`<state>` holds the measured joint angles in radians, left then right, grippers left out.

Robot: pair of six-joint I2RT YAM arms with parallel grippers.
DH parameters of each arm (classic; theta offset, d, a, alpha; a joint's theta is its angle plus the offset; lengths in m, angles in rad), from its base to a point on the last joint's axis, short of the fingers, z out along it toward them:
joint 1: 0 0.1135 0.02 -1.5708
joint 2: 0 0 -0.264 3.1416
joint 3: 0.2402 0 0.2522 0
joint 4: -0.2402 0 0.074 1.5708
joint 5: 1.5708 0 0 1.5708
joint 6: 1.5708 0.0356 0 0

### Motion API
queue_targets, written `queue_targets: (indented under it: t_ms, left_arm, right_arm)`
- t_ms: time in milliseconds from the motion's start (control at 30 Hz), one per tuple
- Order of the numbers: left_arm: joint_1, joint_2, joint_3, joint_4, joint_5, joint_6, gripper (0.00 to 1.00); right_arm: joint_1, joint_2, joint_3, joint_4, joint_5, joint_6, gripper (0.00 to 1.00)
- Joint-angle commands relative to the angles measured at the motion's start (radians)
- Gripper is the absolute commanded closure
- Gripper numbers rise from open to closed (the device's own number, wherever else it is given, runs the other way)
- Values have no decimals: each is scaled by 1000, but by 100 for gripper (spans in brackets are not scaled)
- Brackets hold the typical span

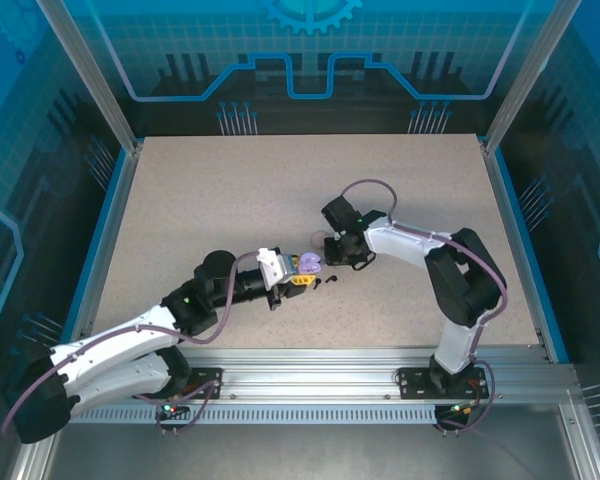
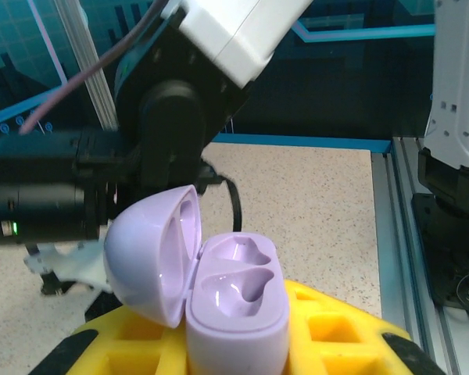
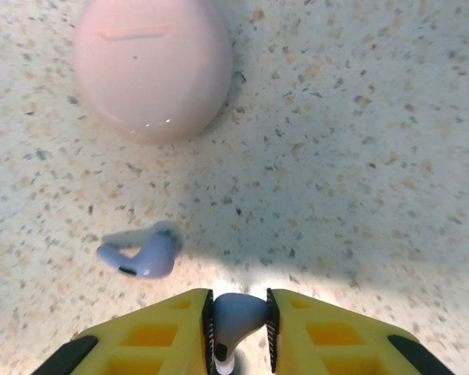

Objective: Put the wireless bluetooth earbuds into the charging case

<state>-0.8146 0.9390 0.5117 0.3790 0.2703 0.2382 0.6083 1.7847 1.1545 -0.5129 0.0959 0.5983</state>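
Your left hand [image 1: 299,279] clamped on open lavender case [image 2: 236,301]; right hand [image 3: 239,332] pinches lavender earbud [image 3: 238,311]; second earbud [image 3: 144,256] at its ten o'clock on surface [image 3: 359,156].

I can read no letters, numbers or brand names anywhere from here. The far wall panel [image 1: 400,60] carries a light blue gear-shaped emblem [image 1: 310,12] at its top edge, with angular circuit-like lines below it (decoration, not lettering). The open lavender case [image 2: 234,305] is plain moulded plastic, inside and out. The pink case [image 3: 152,66] has only a faint straight line and a tiny dot on its shell. The lavender earbud [image 3: 238,312] at the near edge of the right wrist view is bare as well. On the black arm housing [image 2: 47,207], left in the left wrist view, a small green light [image 2: 14,228] glows.
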Motion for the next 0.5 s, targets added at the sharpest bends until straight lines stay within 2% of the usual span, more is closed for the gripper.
queue_targets:
  t_ms: [0, 267, 467]
  left_arm:
    - [-5, 22, -18, 68, -17, -60, 99]
    - [-5, 164, -44, 267, -42, -141, 100]
    - [-7, 311, -20, 411, -95, -157, 100]
  right_arm:
    - [-8, -139, -52, 44, 15, -34, 74]
    - [-38, -476, -156, 94, -19, -56, 74]
    - [-45, -665, -172, 82, -43, -37, 74]
